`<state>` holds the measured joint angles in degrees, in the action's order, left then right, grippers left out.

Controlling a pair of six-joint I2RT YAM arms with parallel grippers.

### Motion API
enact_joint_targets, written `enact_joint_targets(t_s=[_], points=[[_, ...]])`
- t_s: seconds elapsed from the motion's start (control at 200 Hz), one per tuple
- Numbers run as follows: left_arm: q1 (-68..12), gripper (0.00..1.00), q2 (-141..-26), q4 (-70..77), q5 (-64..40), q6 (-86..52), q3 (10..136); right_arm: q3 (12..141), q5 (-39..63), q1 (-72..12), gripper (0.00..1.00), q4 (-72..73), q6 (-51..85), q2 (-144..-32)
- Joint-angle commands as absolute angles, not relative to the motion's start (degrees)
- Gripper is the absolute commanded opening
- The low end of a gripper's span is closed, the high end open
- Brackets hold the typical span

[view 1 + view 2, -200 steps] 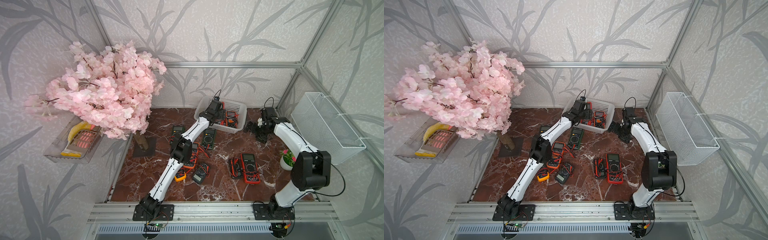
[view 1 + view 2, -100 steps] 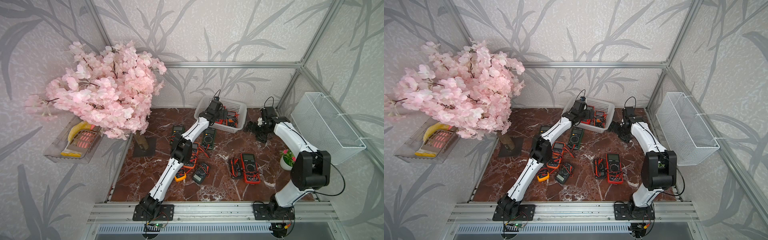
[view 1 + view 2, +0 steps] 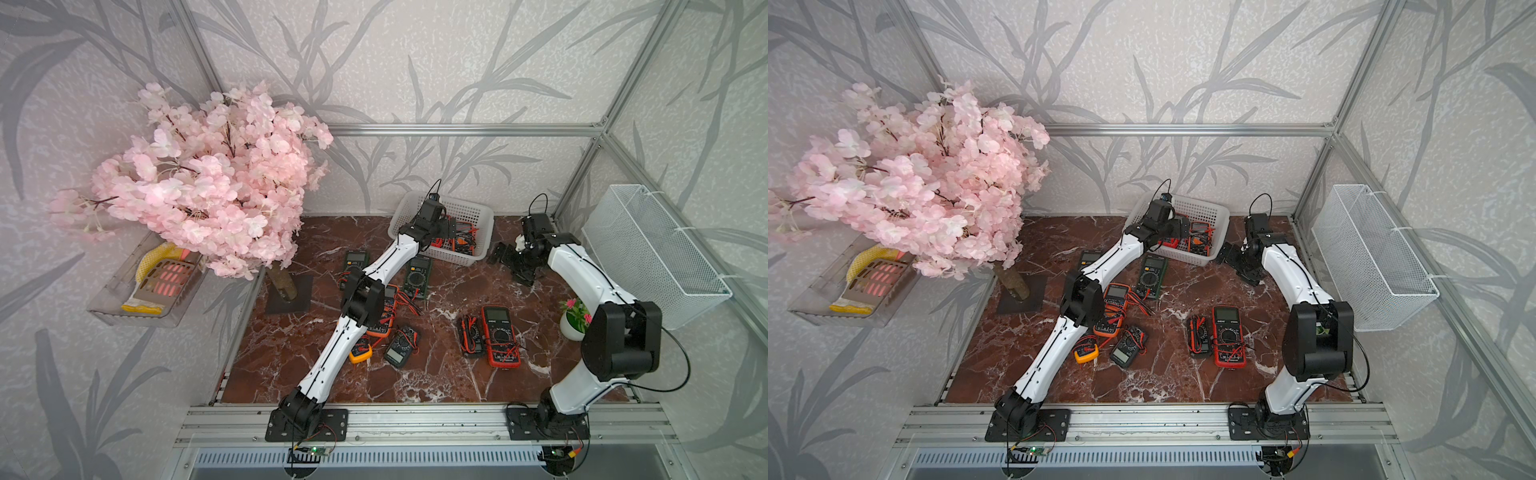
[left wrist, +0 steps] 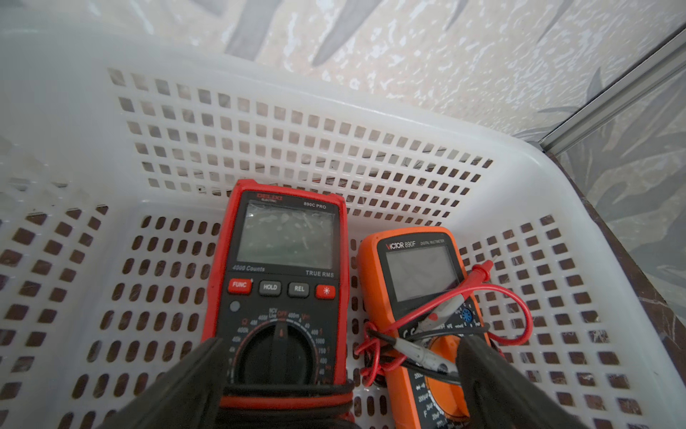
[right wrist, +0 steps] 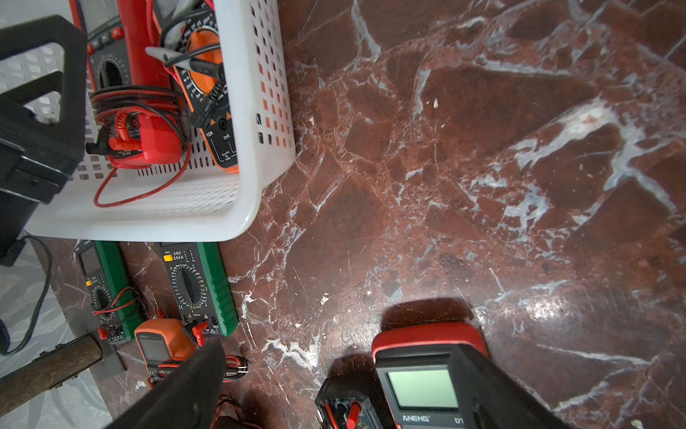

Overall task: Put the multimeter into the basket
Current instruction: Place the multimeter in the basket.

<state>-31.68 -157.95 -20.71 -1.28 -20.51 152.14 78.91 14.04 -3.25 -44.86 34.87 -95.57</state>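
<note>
Left gripper (image 4: pixel 341 343) is found spread wide, empty, above red multimeter (image 4: pixel 282 260) laid in basket (image 4: pixel 260 130) at table's (image 3: pixel 291 353) 12 o'clock; right gripper (image 5: pixel 337 347) also wide and empty, but over the table beside the basket.

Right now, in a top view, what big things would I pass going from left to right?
You'd pass the pink blossom tree → white plastic basket → little flower pot → white wire-mesh basket.
</note>
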Motion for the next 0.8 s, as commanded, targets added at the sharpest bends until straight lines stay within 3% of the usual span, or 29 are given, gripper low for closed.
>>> enact_joint_targets(t_s=[0.0,0.795], points=[[-29.53,1.00,-157.89,-18.90,0.53,-20.97,153.90,80.77,14.00,-2.90,0.99,-46.74,34.24,-95.47],[-30.14,1.00,-162.21,-17.57,-12.15,-28.56,154.16,81.26,14.06,-2.90,0.99,-47.29,34.85,-95.82]])
